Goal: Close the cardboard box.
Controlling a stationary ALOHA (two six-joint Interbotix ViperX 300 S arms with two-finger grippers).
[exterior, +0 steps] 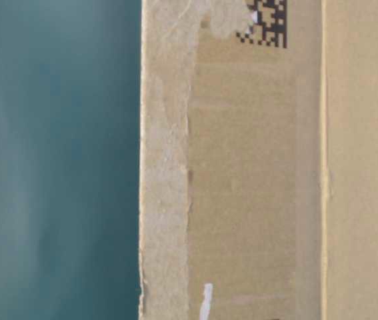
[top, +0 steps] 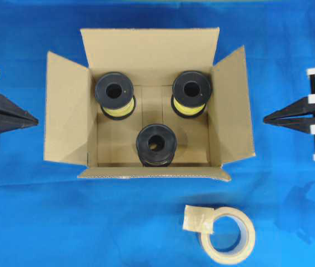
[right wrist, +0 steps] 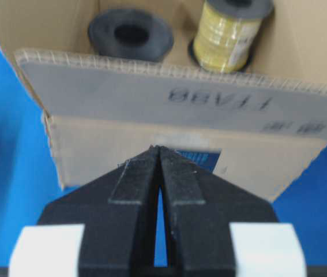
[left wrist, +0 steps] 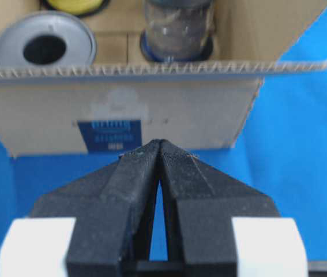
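Box (top: 146,55) flaps are being shown splayed open on the blue cloth (top: 35,222), midway between the two claws and only a small gap from each. Three spools (top: 156,144) are standing inside, two wound with yellow and one dark. The left claw (top: 35,119) is being held pressed together and empty, its tips pointing at the left flap (top: 65,114); in the left wrist view that flap's corrugated edge is lying ahead of and above the tips (left wrist: 160,144). The right claw (top: 265,118) is likewise being kept pinched tight on nothing, with the right flap (top: 235,105) ahead of it and the printed flap edge just beyond the tips (right wrist: 159,151) in the right wrist view. A tape roll (top: 228,235) is lying near the front of the box, nearer the right claw.

The board is being judged light and stiff across a panel but free to hinge at the creases, so little force is likely to be needed. The flaps are probably best pushed from beneath their outer faces near the free edge, rather than pinched, since crushing of the fluted edge is a risk. Spring-back of a folded flap is to be expected, so one flap is likely to need holding down while the next is being brought over. The loaded box is thought unlikely to slide much.
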